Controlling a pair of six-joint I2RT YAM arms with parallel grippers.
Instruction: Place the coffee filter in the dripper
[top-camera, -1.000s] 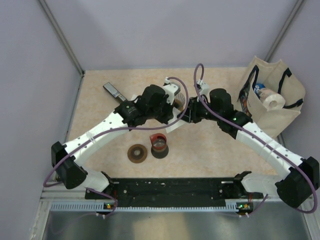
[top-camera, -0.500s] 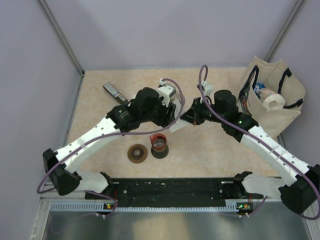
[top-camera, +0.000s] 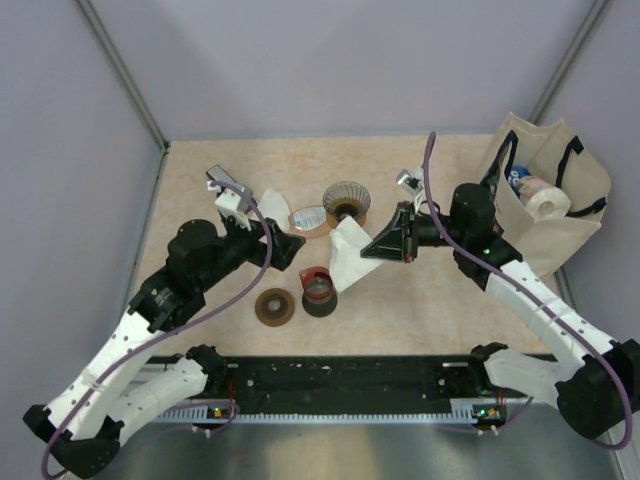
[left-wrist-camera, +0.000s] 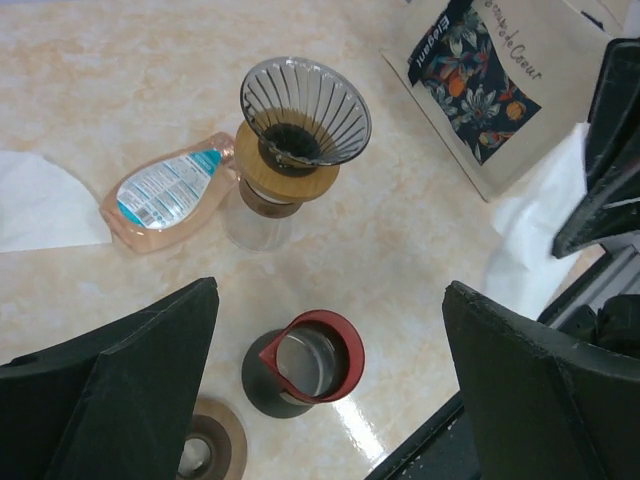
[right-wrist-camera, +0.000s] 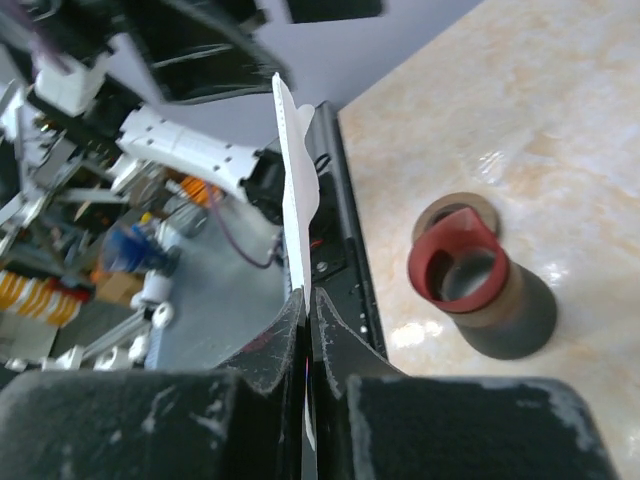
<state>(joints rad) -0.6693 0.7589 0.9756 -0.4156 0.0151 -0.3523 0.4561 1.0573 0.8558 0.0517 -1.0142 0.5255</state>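
- Our right gripper (top-camera: 372, 246) is clamped on one edge of the white paper coffee filter (top-camera: 347, 255). The filter hangs in the air just near of the glass dripper (top-camera: 346, 198), not yet in it.
- Pinched flat, the filter may catch on the rim instead of opening into the cone.
- The dripper perches on a wooden collar (left-wrist-camera: 288, 178), so a sideways push could topple it.
- Our left gripper (left-wrist-camera: 330, 290), jaws wide apart, sits too far left to steady anything.

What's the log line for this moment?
left gripper: open, empty | right gripper: shut on coffee filter | dripper: empty | step: filter not yet placed
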